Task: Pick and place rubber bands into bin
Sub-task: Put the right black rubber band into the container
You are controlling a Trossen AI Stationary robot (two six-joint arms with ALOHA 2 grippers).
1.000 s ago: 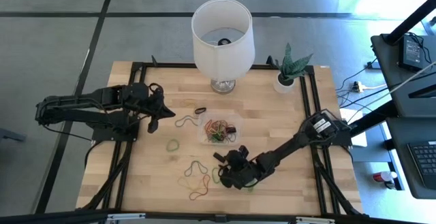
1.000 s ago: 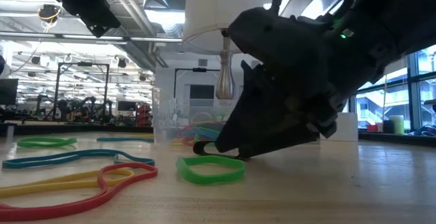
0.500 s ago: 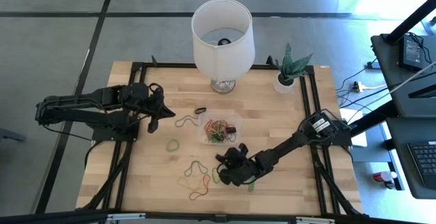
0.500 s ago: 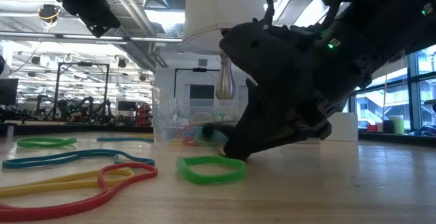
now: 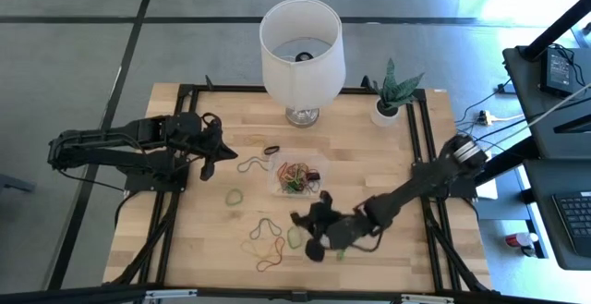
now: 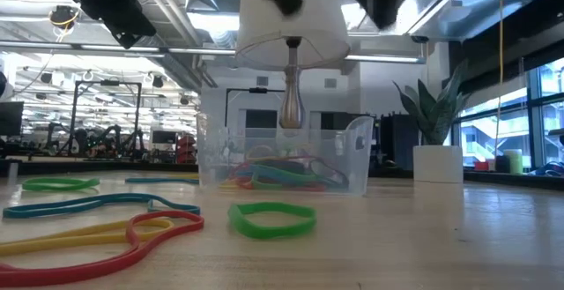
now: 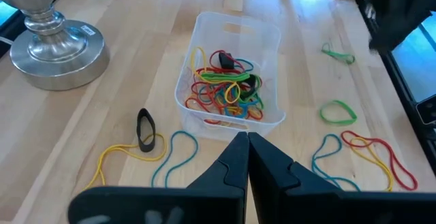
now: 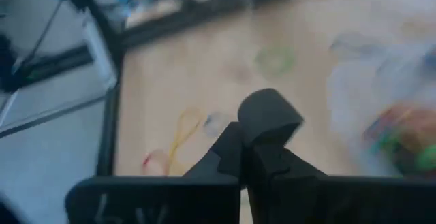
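Nearest the front edge of the table [image 5: 185, 249] lie loose rubber bands [image 5: 266, 247]: red, yellow and blue loops together on the wood, and a single green band [image 6: 272, 219] just to their right; another green band [image 5: 235, 196] lies farther to the left, and a yellow and a blue loop with a small black band [image 7: 146, 127] lie near the far left corner of the bin. The right gripper [image 5: 314, 247] is above this front area, close to the single green band and lifted from the wood; its fingers [image 8: 262, 125] are closed together, and I see a black band between them, though the right wrist view is blurred.

Behind it, in the middle of the table, stands the bin [image 5: 296, 176], clear plastic, with many coloured bands already inside.

The left gripper [image 5: 209, 164] waits at the left of the bin, apart from it and raised; its fingers [image 7: 246, 163] are pressed together and hold nothing.

At the far edge stands a lamp [image 5: 302, 53] with a white shade, and to the right of it a small plant in a white pot [image 5: 387, 112].
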